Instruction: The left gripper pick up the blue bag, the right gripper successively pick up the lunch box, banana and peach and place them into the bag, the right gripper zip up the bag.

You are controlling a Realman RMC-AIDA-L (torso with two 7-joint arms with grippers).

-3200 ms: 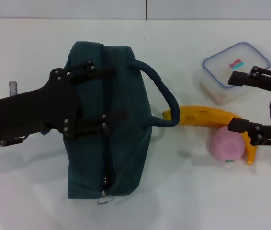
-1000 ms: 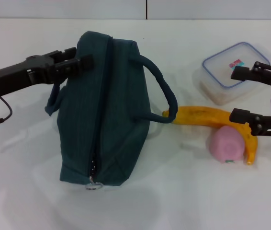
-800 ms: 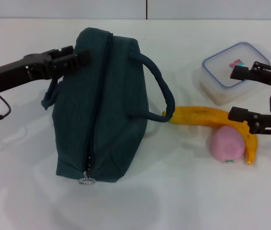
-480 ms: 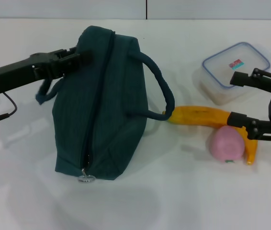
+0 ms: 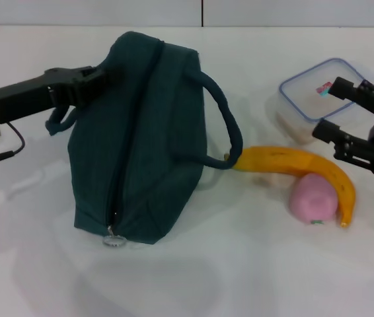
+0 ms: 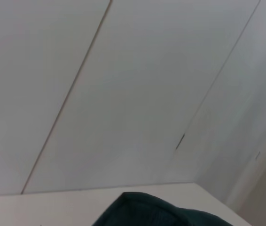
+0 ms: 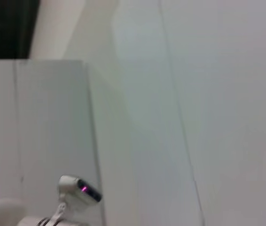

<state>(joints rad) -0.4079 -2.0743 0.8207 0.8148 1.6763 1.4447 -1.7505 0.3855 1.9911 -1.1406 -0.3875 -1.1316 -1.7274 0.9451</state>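
Two black two-fingered claws were in your head view. Your left gripper (image 5: 98, 76) reached in from the left side and was clamped on the near-side padded handle of the large dark teal-blue fabric bag (image 5: 141, 139), though the fingertips themselves were lost against the dark cloth. That handle showed only as a short loop hanging below the claw. The bag stood tilted on the white table (image 5: 240, 264), its zipper running down the top, seemingly closed as far as you could see, with the metal ring pull (image 5: 113, 239) at the end nearest you. The other handle (image 5: 223, 129) arched out toward the fruit.

Your right gripper (image 5: 345, 109) hovered with its fingers spread apart, holding nothing, over the near edge of the clear plastic rectangular lunch box with a blue-rimmed lid (image 5: 309, 99); it covered part of that box, and its arm was cut off by the picture's edge. The long curved yellow-orange banana (image 5: 299, 165) lay just beside the bag's far handle, and the round pale pink peach (image 5: 312, 198) sat against the banana's curve.

Your left wrist view caught only a dark corner of the bag (image 6: 147, 214) beneath wall panels. Your right wrist view showed nothing of the task.
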